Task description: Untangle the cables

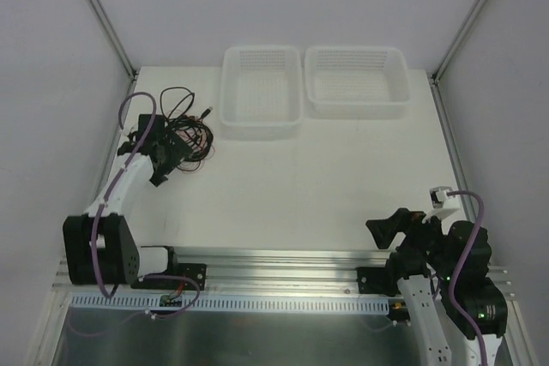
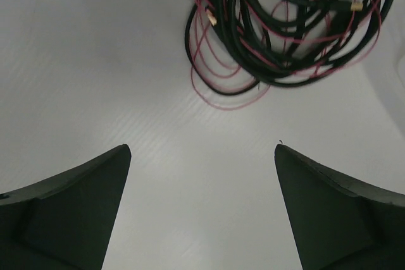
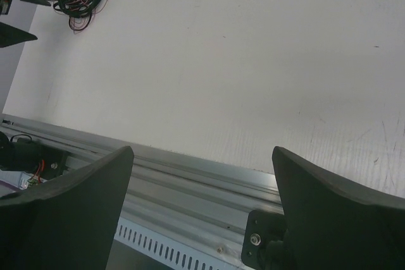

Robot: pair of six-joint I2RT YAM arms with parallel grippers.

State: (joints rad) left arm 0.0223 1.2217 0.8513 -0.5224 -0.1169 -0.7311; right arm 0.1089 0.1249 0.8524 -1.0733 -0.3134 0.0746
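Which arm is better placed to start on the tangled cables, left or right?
Left, probably: the left gripper, open, hangs just short of the cables; the right gripper, also open, sits far off by the near rail.

Light: diffuse, even; tabletop (image 1: 326, 169) bright white, shadows faint.
Left wrist view: cables (image 2: 285, 30) slightly blurred; near jaws dark, out of focus.
Right wrist view: greyer, dimmer toward left edge.

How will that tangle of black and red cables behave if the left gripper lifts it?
Probably floppy: the cables lie in loose overlapping loops, so they would likely sag. Black and red strands intertwine, so lifting one would probably drag the rest. Being thin, they likely weigh little.
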